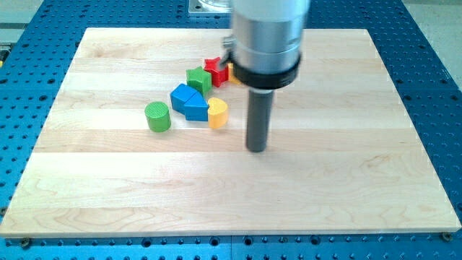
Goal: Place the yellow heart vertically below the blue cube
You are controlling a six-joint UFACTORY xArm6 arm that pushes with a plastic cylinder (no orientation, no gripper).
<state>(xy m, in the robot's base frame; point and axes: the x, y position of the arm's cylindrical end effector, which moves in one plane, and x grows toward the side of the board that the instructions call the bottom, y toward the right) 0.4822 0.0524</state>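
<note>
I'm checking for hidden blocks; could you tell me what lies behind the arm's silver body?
A yellow block peeks out at the silver body's left edge, beside the red block. Its shape and anything further behind are covered.

Wooden board [108,188] with green cylinder [157,116], blue cube [183,95], yellow heart [217,113], red block [215,71].
</note>
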